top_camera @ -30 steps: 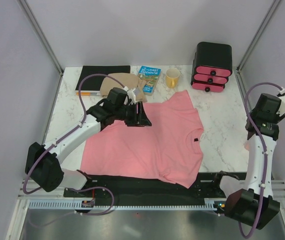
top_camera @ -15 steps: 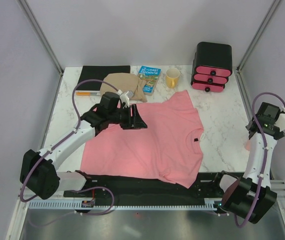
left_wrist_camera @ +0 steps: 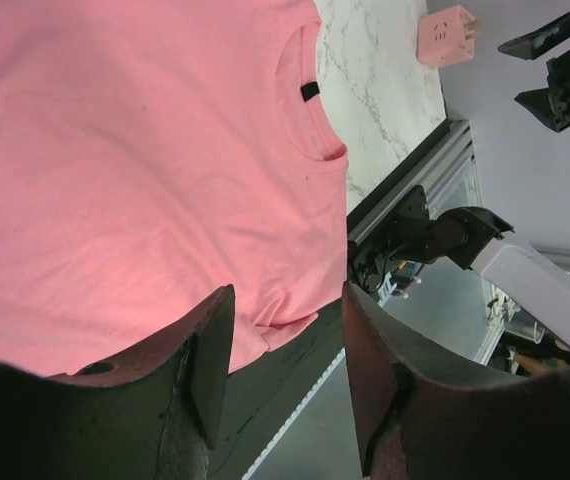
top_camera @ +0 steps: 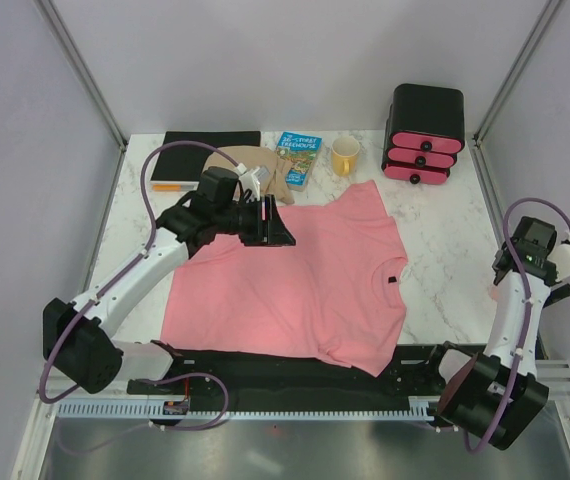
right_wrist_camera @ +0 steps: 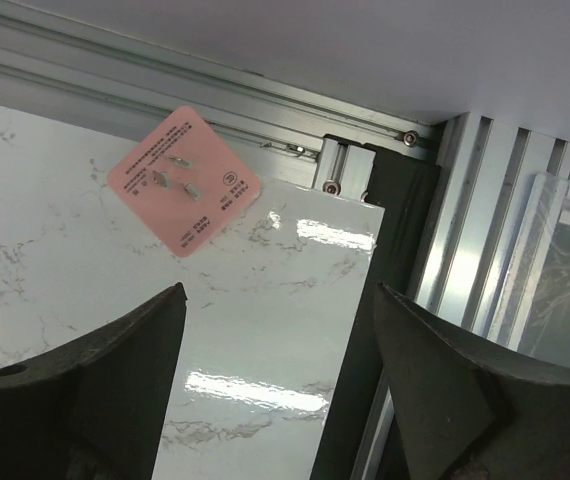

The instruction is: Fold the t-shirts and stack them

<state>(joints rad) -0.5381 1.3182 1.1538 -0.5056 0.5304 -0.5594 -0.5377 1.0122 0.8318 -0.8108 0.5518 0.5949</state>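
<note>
salmon-pink t-shirt (top_camera: 295,285) lies flat and unfolded mid counter (top_camera: 445,240), near edge reaching the black rail (top_camera: 265,372) by the arm bases. long axis runs left-right: hem left, collar and dark label (top_camera: 390,281) right, one sleeve near, one far. right claw (right_wrist_camera: 280,350) is wide and empty, well off the cloth over bare counter beside a pink tag (right_wrist_camera: 183,180). left claw (top_camera: 275,226) hangs over the shirt's far edge, hem side, jaws half open, nothing in them. judgement: left arm is nearer, first fold not begun. book (top_camera: 296,158) and mug (top_camera: 345,156) sit just beyond the far sleeve.
</note>
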